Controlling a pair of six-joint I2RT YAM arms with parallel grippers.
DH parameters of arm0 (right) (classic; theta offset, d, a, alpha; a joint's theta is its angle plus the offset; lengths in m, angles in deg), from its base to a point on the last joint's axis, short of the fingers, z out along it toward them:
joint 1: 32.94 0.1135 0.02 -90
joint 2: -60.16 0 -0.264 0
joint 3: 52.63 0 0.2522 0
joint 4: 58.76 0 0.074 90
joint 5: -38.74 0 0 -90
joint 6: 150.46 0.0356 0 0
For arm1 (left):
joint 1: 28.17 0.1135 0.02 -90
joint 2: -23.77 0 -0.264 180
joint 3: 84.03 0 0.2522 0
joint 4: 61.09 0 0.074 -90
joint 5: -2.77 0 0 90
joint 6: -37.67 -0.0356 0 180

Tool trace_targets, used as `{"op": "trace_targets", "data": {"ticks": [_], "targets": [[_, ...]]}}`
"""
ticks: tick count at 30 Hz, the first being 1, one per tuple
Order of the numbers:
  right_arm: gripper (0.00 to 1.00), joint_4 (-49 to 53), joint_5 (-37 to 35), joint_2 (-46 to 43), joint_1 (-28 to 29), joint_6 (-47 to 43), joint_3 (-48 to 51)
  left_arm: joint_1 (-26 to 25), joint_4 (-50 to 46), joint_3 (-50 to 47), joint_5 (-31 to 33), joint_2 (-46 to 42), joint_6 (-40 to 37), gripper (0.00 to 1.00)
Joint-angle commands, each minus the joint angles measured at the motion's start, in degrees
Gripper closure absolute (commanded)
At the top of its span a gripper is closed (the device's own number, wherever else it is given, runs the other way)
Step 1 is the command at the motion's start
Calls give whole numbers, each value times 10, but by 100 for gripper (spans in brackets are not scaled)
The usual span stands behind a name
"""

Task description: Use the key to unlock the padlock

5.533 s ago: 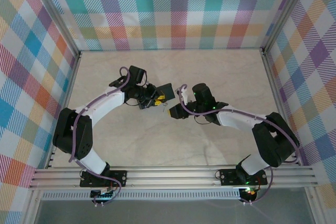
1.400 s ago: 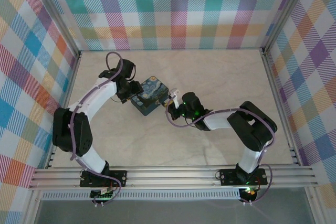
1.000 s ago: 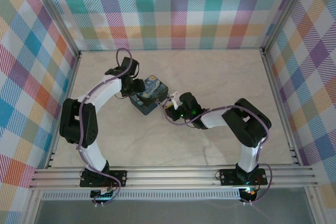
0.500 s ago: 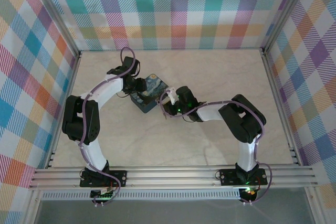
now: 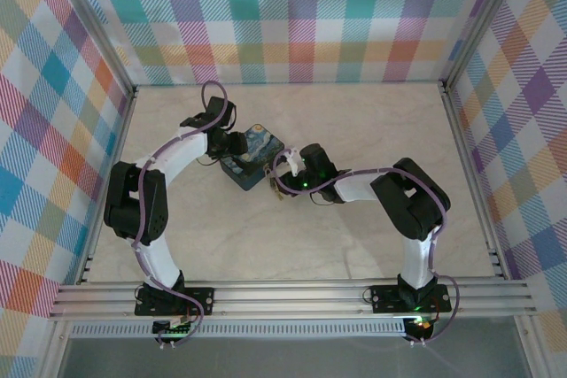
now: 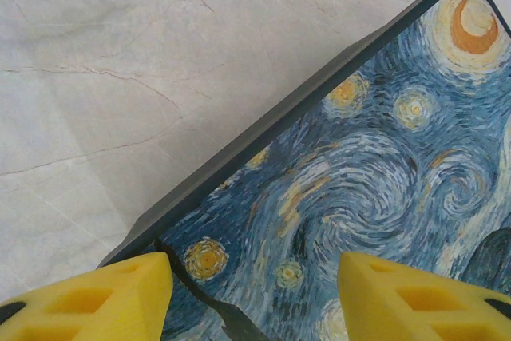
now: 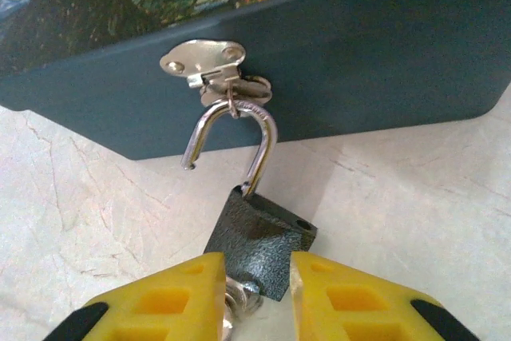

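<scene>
Left of the surface's middle: a blue swirl-painted tin. Hooked through its metal hasp: the dark grey padlock, 1 end of the shackle free of the body. At the body's lower end, a silvery bit of the key. Either side of that end, the 2 yellow fingers of the right end effector, narrowly apart; cannot tell whether pressing on the padlock. Over the tin's lid near 1 corner, the left end effector, spread wide, clamped on nothing.
</scene>
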Motion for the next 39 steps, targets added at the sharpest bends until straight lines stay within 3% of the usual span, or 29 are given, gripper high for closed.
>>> {"op": "trace_targets", "data": {"ticks": [1, 13, 19, 28, 35, 39], "targets": [[71, 8, 38, 14, -3, 3, -14, 4, -31, -12, 0, -9, 13, 42], [56, 48, 38, 29, -9, 24, -40, 4, -39, -14, 3, -15, 23, 42], [52, 87, 55, 58, -11, 12, -74, 4, -35, -16, -4, -16, 29, 42], [57, 85, -28, 65, -14, 35, -67, 4, -48, -26, -14, -25, 62, 44], [79, 77, -63, 64, -17, 59, -72, 4, -44, -75, -33, -55, 108, 46], [82, 55, -56, 55, -28, 84, -58, 4, -53, -95, -28, -69, 125, 46]]}}
